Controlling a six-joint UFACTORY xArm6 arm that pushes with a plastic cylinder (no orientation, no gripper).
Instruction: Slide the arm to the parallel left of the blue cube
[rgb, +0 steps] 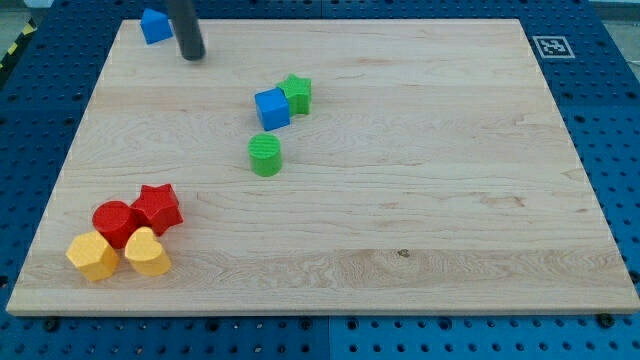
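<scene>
Wooden desk (420, 220) lay pale and bare over most of its surface, set on a blue pegboard (610, 100), with a black-and-white marker tag (549, 46) at the desk's top right corner. My tip (192, 55) stood near the view's top left, the dark rod coming down from the top edge. No jaws on this rig, only the rod, so nothing to report as apart or together. Just to the left of my tip, near but with a sliver of wood showing between, sat a small blue block (154, 25), shape irregular, hard to make out exactly. The blue cube (272, 108) sat well apart from my tip, toward the view's right and lower down, roughly at the upper middle of the desk. Touching its upper right corner was a green star block (297, 94). Below the cube, slightly left and with a small gap, stood a green cylinder (265, 155). At the view's bottom left a cluster of four was noted: a red star block (158, 207) and a red cylinder (114, 221) pressed side by side, with a yellow hexagonal block (92, 256) and a yellow heart-shaped block (147, 252) just beneath them, all four touching or very nearly so.
</scene>
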